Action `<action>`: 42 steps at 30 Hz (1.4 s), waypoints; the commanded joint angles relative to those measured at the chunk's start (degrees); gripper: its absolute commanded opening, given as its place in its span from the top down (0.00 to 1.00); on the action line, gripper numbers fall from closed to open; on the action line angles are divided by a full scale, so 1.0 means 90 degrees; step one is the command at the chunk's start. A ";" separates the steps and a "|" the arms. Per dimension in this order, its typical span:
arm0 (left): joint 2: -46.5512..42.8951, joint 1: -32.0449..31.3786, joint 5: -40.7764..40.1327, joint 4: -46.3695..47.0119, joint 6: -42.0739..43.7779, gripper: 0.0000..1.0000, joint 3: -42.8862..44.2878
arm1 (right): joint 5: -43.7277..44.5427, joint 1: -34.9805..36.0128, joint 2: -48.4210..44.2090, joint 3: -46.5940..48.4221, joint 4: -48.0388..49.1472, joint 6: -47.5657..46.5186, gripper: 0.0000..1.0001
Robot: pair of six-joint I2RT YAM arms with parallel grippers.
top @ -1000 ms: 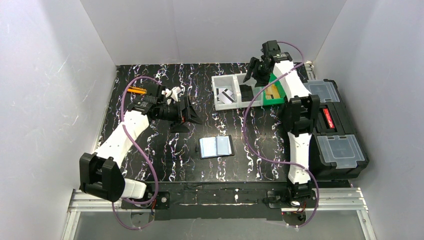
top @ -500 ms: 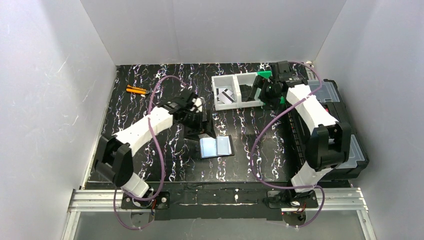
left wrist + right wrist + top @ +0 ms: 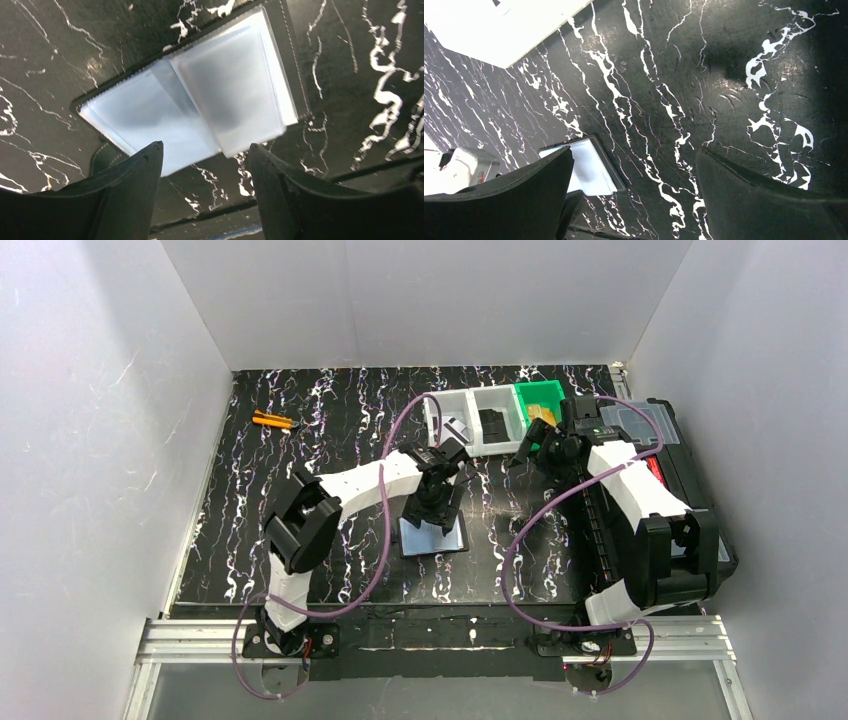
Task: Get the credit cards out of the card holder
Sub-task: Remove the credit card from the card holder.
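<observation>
The card holder [image 3: 434, 539] lies open and flat on the black marbled table, its glossy pale sleeves [image 3: 195, 97] facing up. Whether credit cards sit inside the sleeves I cannot tell. A silvery card with a dark stripe [image 3: 453, 428] lies in a clear bin, partly hidden by the left arm. My left gripper [image 3: 432, 506] hovers just above the holder's far edge. In the left wrist view the left gripper [image 3: 204, 147] is open and holds nothing. My right gripper [image 3: 533, 450] hangs to the right of the holder. The right gripper [image 3: 633, 151] is wide open and empty, with the holder's corner [image 3: 591, 167] beside its left finger.
Clear bins [image 3: 480, 402] and a green bin [image 3: 538, 397] stand at the back. A large black toolbox with clear lids [image 3: 690, 495] sits along the right edge. An orange tool [image 3: 272, 421] lies at the back left. A white bin corner [image 3: 499, 25] shows in the right wrist view.
The left arm has swung from the back left to above the open holder, its jaws narrowing. The right arm has drawn back from the bins toward the table's right middle and opened wide.
</observation>
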 commanded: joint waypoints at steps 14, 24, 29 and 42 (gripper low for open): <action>0.0349 -0.0468 -0.0485 -0.0269 0.0326 0.36 0.0465 | -0.0449 -0.0140 -0.0104 -0.0463 0.0552 0.0220 0.02; 0.0694 -0.0568 -0.0495 0.0069 0.0450 0.33 0.0318 | -0.0547 -0.0142 -0.0134 -0.0488 0.0472 0.0173 0.02; 0.0943 -0.0569 -0.0708 0.0011 0.0455 0.36 0.0250 | -0.0600 -0.0131 -0.0190 -0.0614 0.0512 0.0192 0.02; 0.0838 -0.0454 -0.0444 0.0261 0.0342 0.92 -0.0090 | -0.0994 -0.0071 -0.0408 -0.1038 0.0728 0.0368 0.02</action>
